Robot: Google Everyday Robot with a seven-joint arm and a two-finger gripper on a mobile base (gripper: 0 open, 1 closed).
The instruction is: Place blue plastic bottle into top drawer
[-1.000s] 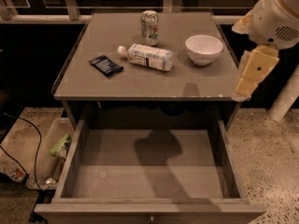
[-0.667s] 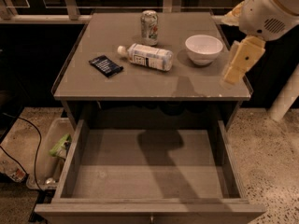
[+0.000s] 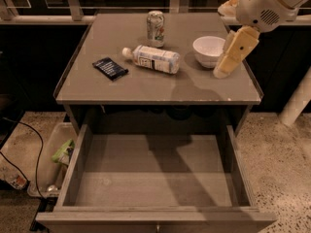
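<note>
The blue plastic bottle lies on its side in the middle of the grey tabletop, white cap pointing left. The top drawer is pulled out toward me below the tabletop. Nothing lies in it. My gripper hangs over the right part of the tabletop, just right of a white bowl and about a bottle's length right of the bottle. It holds nothing.
A green-and-white drink can stands upright at the back of the tabletop. A white bowl sits right of the bottle. A dark flat packet lies at the left. A bin and cables lie on the floor at left.
My arm has swung left and inward, from beyond the table's right edge to over the tabletop beside the bowl. The bottle, can, bowl and drawer have not moved.
</note>
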